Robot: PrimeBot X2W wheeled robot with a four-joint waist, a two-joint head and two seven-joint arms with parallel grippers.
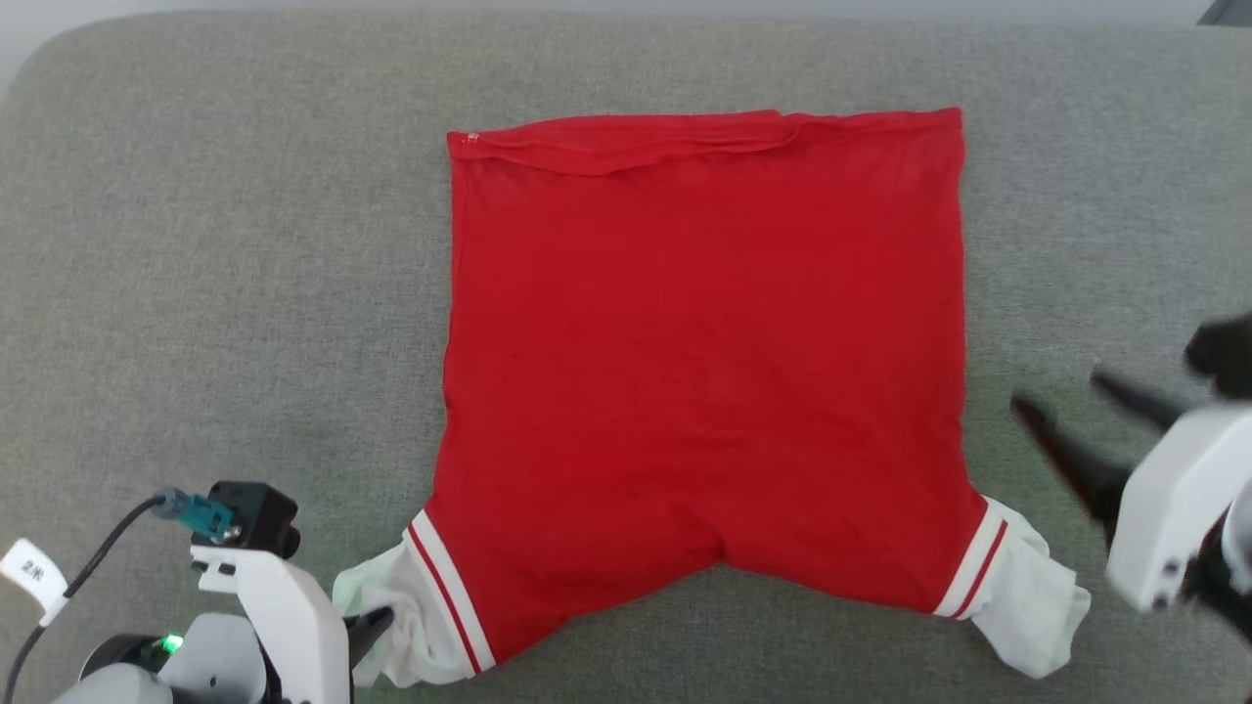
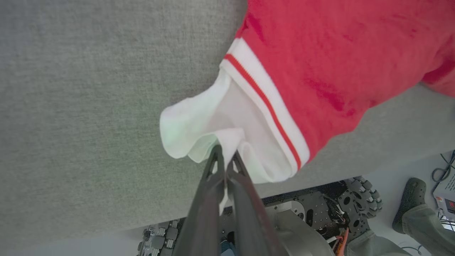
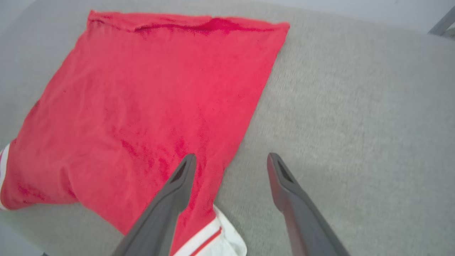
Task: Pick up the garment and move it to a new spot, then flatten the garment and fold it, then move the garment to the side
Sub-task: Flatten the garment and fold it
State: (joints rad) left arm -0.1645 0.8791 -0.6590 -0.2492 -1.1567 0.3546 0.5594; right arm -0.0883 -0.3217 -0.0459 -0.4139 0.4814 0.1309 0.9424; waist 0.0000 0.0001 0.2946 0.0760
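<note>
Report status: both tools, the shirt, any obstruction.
Left tool shut on white sleeve end. Right tool open, holding nothing. Red shirt spread on grey cushion. Person's shoe beyond the cushion edge.

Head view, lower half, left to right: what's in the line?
left gripper, shut on the sleeve → T-shirt's left white sleeve end → red T-shirt body → right white sleeve end → right gripper, open, off the cloth
</note>
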